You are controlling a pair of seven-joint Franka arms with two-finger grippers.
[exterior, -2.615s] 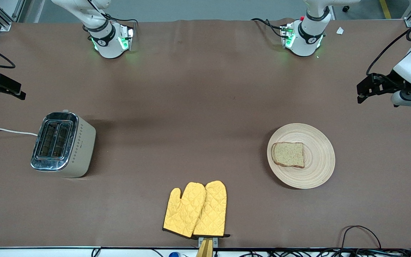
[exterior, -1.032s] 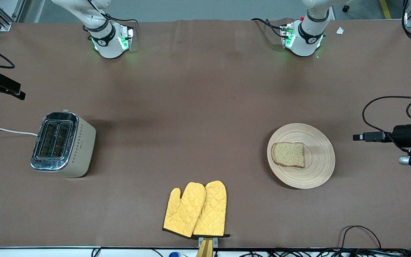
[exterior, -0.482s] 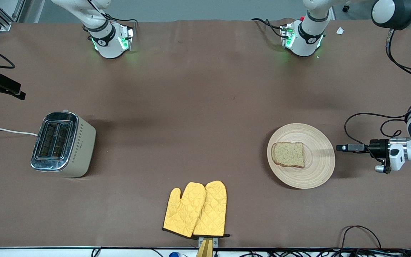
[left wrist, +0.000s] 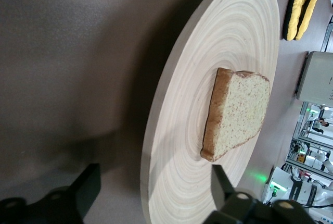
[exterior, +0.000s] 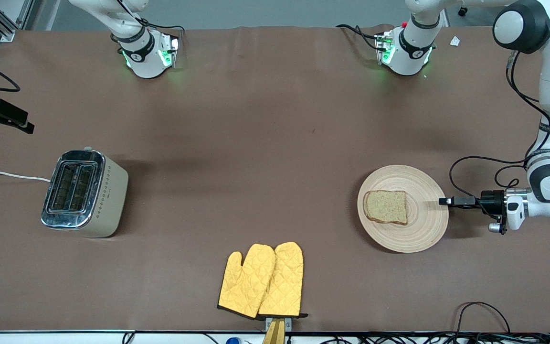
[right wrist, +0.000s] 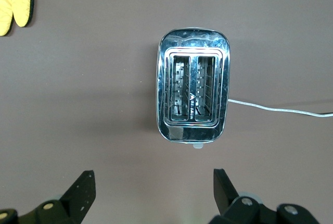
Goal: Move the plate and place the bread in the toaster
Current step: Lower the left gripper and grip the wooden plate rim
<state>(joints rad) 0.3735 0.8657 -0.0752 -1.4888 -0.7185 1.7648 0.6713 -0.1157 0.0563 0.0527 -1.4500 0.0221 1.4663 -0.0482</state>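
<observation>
The pale wooden plate (exterior: 423, 224) lies toward the left arm's end of the table with the bread (exterior: 386, 206) flat on it. My left gripper (exterior: 443, 201) is low and level at the plate's rim, on the side toward the left arm's end. In the left wrist view the gripper (left wrist: 153, 187) is open, and the plate's rim (left wrist: 151, 146) lies between its fingers with the bread (left wrist: 237, 112) farther in. The toaster (exterior: 84, 192) stands toward the right arm's end with both slots empty. My right gripper (exterior: 12, 119) waits open above the table beside the toaster (right wrist: 193, 86); it also shows open in the right wrist view (right wrist: 153, 190).
A pair of yellow oven mitts (exterior: 261, 281) lies near the front edge, midway along the table. The toaster's white cord (exterior: 7, 175) runs off the right arm's end. Black cables (exterior: 482, 310) loop at the front edge near the left arm's end.
My left gripper has come down from the table's end and moved in to the plate's rim. The plate, the bread and the right arm have not moved.
</observation>
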